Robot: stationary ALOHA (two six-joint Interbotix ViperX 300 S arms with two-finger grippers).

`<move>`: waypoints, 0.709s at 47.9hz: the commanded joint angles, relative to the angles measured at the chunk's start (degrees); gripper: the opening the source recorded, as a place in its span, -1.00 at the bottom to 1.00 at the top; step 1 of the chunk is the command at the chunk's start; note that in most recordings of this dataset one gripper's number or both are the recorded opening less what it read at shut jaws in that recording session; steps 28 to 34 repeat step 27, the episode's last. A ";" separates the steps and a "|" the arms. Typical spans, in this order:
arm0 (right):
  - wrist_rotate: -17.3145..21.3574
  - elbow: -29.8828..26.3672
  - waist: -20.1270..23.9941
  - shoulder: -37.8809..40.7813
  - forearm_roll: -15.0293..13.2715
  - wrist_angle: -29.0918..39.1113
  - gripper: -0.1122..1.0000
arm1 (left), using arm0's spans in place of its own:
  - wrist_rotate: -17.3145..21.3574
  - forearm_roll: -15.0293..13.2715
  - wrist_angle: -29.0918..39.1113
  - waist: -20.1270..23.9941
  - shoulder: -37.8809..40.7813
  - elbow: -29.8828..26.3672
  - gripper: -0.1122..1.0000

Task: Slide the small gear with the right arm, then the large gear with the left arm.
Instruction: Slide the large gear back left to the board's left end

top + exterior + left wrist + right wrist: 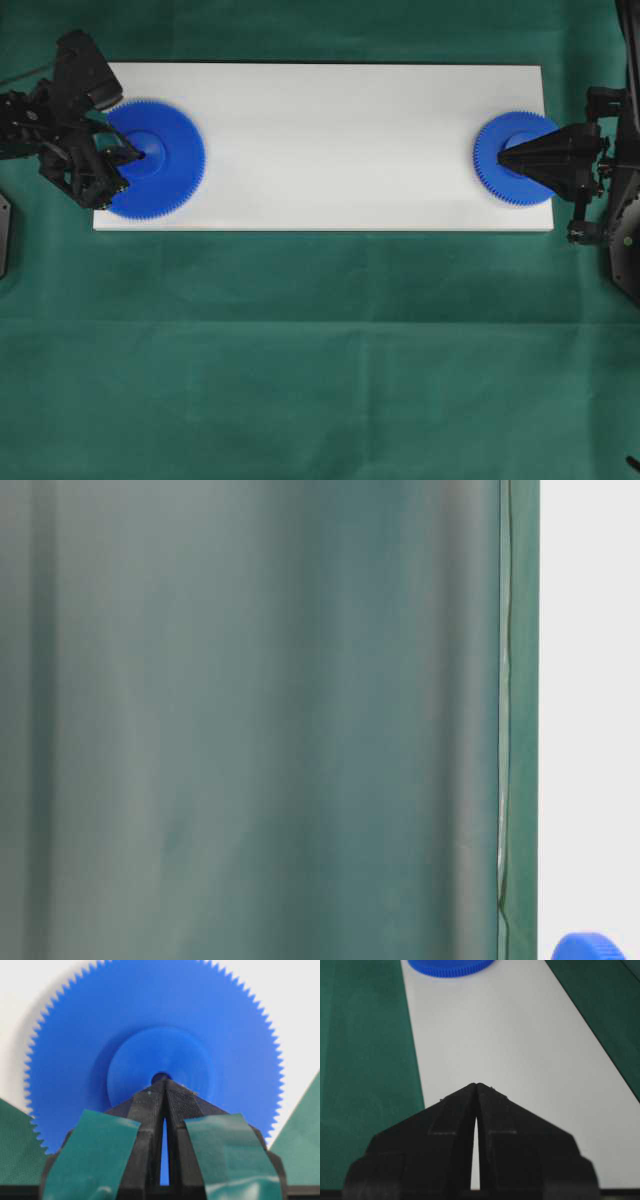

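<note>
Gears sit at opposite ends of the white board [320, 140] that lies on your green-covered table [320, 350]: the large gear [165, 165] at the left end, the small gear [505, 150] at the right end, both flat on the board. Your left end effector [135, 155] has its fingers pressed together to a point, and in the left wrist view that point [164, 1082] rests at the rim of the centre hole in the large gear's [155, 1025] raised hub; it grips nothing. Green tape patches [95, 1155] cover the outer faces of those fingers. Your right end effector [503, 155] is likewise closed to a tip with nothing between its fingers, lying over the small gear's hub in the overhead view. In the right wrist view the closed tip [477, 1085] points along the bare board toward the large gear [451, 967] at the far end
</note>
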 commanded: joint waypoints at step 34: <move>0.00 -0.88 0.09 0.09 0.00 -0.62 0.15 | 0.09 0.00 -2.11 -2.02 -26.63 2.99 -0.81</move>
